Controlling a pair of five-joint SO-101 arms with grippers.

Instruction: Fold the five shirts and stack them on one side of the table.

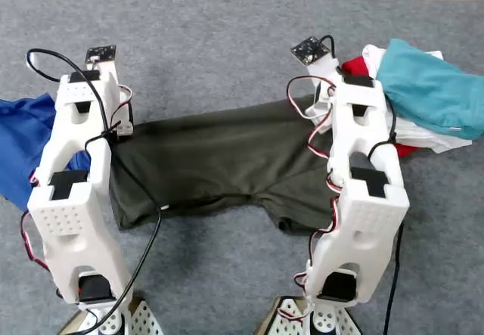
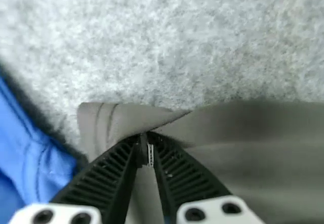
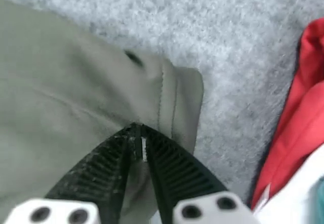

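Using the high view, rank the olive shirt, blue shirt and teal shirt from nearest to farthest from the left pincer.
1. The olive shirt: mid-table, its corner clamped in the left pincer.
2. The blue shirt: at the left, close beside the pincer.
3. The teal shirt: far right, beyond the whole olive shirt.

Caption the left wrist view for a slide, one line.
Left gripper pinches a corner of the olive shirt on the grey table, a blue shirt lying alongside.

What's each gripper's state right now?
Left gripper: shut on the olive shirt, pinching its edge.
Right gripper: shut on the olive shirt, at its hem.
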